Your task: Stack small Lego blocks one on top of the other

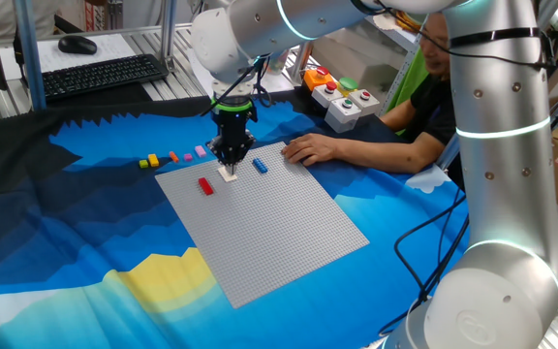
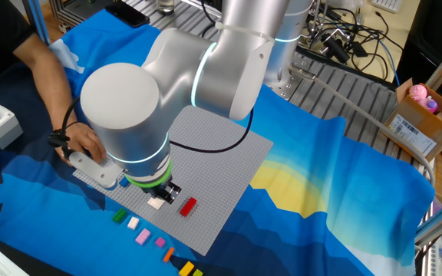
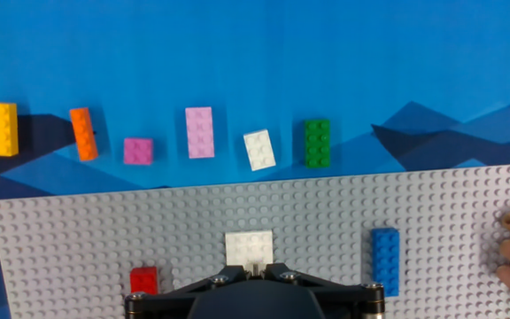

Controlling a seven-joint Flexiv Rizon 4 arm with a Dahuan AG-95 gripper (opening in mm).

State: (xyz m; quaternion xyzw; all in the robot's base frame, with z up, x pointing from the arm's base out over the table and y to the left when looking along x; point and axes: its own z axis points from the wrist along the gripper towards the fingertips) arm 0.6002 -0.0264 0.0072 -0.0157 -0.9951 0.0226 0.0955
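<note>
End effector (image 3: 253, 276) sits over white brick (image 3: 249, 247) on baseplate (image 3: 326, 221).

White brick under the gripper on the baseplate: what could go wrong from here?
The gripper sits low over the white brick; whether it grips is not visible, so lifting might leave it stuck on the baseplate. A person's hand rests on the baseplate's edge, near the blue brick; arm travel that way risks contact.

A robotics lab; the arm (image 1: 492, 145) stands at a table under a blue printed cloth (image 1: 85, 281); a keyboard (image 1: 103, 74) and mouse (image 1: 77, 45) sit on a bench behind; a button box (image 1: 342, 102) lies nearby; loose cables (image 2: 344, 34) trail past aluminium framing (image 1: 168, 34); a cardboard box (image 2: 420, 123) sits aside.
</note>
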